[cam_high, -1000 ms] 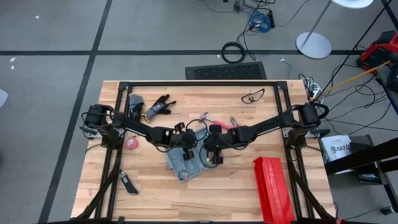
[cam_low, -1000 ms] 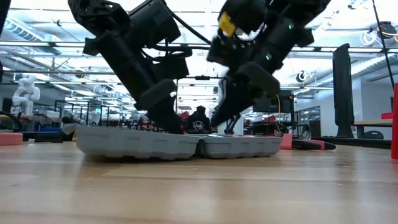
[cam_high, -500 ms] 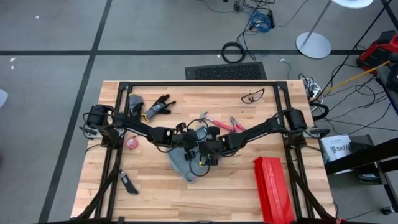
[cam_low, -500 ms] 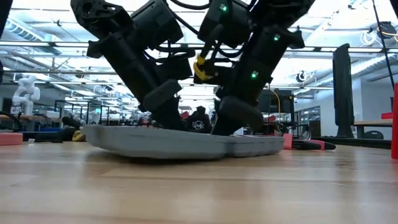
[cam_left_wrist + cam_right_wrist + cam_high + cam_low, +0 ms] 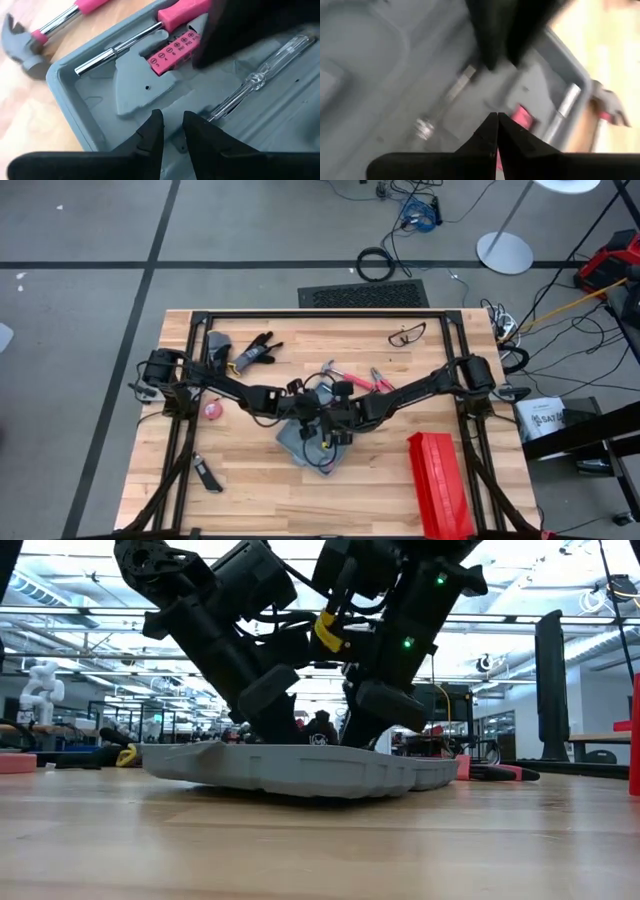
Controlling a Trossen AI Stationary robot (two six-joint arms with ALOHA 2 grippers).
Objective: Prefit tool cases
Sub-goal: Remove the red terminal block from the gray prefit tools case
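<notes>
Workbench of pale wooden planks [image 5: 250, 500], seen from above, with both dark robot arms meeting over its middle. At the far left edge of the bench sit a small round pink object [image 5: 211, 410] and, nearer the front, a short dark tool [image 5: 207, 474]; toward the back lie a grey-and-black work glove [image 5: 243, 352]. The left gripper [image 5: 304, 417] reaches in from the left and is down inside the flat blue-grey plastic tool case [image 5: 312, 450], which lies open at the centre of the table. In the left wrist view its two dark fingers [image 5: 150, 131] stand a narrow gap apart over the grey moulded tray, with nothing visibly gripped between them. Beside them in the tray lie a chrome-shafted, pink-handled screwdriver [image 5: 135, 35], a pink bit holder [image 5: 172, 50] and a clear-handled driver [image 5: 257, 77]; a pink-handled steel hammer [image 5: 35, 37] rests on the wood just beside the case. The right gripper [image 5: 340, 420] comes in from the right and presses into the same case, its fingers clenched tip to tip and empty. From table height the case [image 5: 290, 768] is tilted, one edge lifted off the wood. Further right lie safety glasses [image 5: 406, 334] at the back and a long red ribbed plastic box [image 5: 438, 483] at the front.
</notes>
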